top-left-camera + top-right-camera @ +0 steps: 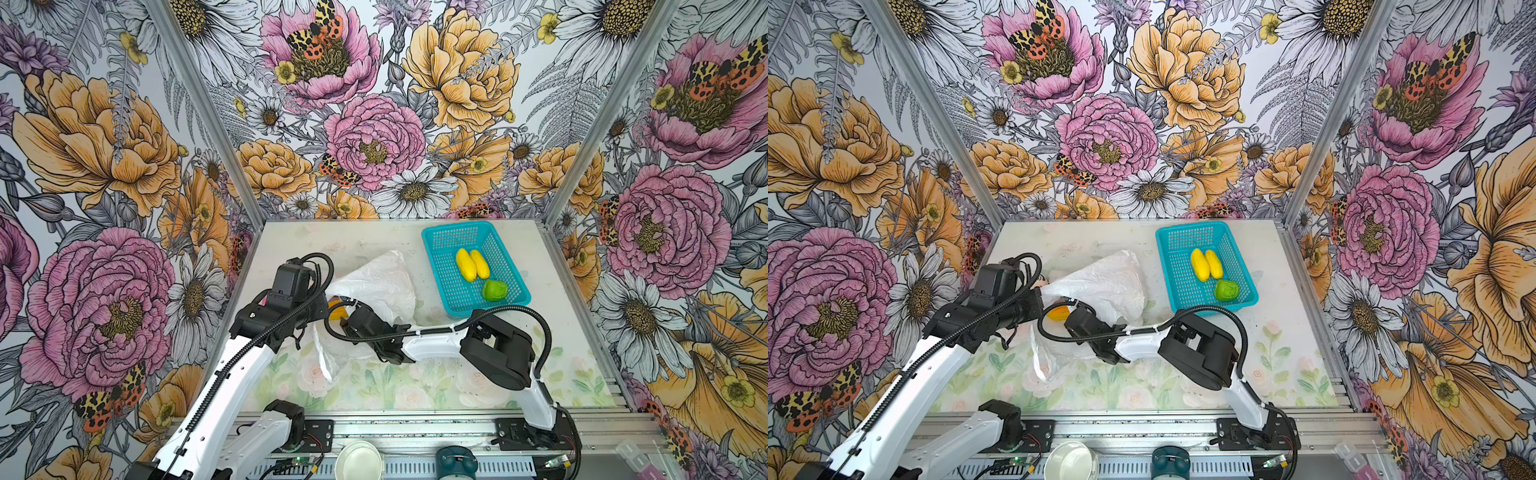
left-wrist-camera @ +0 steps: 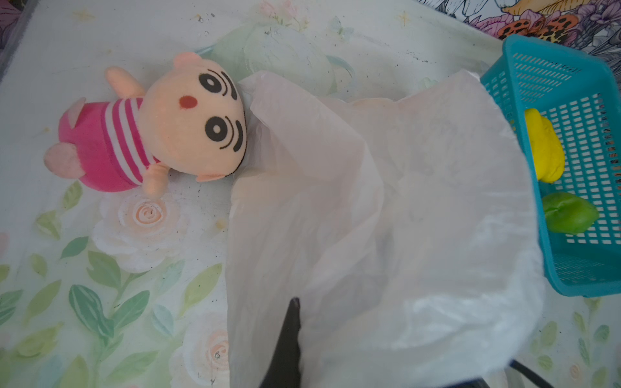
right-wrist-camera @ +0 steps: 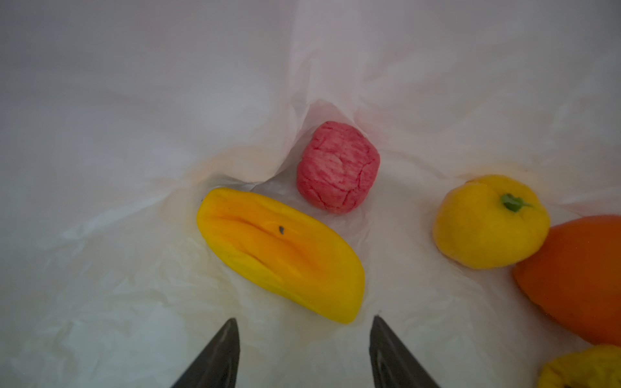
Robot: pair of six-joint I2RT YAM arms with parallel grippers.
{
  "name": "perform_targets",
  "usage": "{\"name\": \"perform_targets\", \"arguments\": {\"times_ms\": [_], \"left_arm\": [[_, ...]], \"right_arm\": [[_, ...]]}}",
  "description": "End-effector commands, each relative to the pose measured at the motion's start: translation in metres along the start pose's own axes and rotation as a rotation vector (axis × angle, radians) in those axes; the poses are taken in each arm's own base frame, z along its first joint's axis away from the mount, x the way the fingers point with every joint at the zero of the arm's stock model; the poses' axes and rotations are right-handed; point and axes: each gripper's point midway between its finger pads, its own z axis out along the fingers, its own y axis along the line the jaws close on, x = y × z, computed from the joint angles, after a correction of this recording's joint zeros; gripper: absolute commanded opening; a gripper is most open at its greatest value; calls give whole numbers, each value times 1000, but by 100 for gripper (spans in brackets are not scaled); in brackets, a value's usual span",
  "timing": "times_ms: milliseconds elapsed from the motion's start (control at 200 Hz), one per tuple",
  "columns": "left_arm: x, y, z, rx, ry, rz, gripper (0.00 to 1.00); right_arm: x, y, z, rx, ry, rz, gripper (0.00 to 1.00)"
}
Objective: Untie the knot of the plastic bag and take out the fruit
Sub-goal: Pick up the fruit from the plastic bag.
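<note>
At the far left the striped plush doll (image 2: 151, 134) lies touching the plastic bag (image 1: 382, 278), so a dragged bag would shove it. The left gripper (image 2: 295, 312) is pinched shut on the bag's rim and holds the mouth open; no knot is in sight. The film looks thin and slick, and if it slips the mouth could collapse over the other arm. Inside the bag, the right gripper (image 3: 304, 319) has its jaws apart and empty, just short of the elongated yellow-orange fruit (image 3: 279, 252). Closing low could nip film along with it and haul the bag. The red-pink fruit (image 3: 337, 168), round yellow fruit (image 3: 490, 221) and orange fruit (image 3: 578, 278) lie nearby and might roll. Further right, the teal basket (image 1: 440, 241) holds two yellow fruits (image 1: 466, 266) and a green fruit (image 1: 494, 289). The table (image 1: 374, 386) wears a pale rose-printed mat, and bold floral wallpaper (image 1: 374, 124) encloses three sides.
</note>
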Motion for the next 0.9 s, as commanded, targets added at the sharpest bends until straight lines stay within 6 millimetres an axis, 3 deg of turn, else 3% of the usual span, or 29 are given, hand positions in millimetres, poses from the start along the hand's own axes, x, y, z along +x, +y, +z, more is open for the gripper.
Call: {"name": "perform_targets", "arguments": {"times_ms": [0, 265, 440, 605, 755, 895], "left_arm": [[1, 1, -3, 11, -4, -1, 0], [1, 0, -3, 13, -6, 0, 0], [1, 0, -3, 12, -4, 1, 0], [1, 0, -3, 13, -3, 0, 0], [1, 0, -3, 15, -3, -1, 0], [1, 0, -3, 16, -1, 1, 0]], "right_arm": [[2, 4, 10, -52, -28, -9, 74], [4, -4, 35, -87, -23, -28, 88], [9, -13, 55, -72, 25, -20, 90], [14, -4, 67, -122, 55, -23, 90], [14, 4, 70, -155, 62, -24, 80], [11, 13, 63, -193, 54, -28, 64]]}}
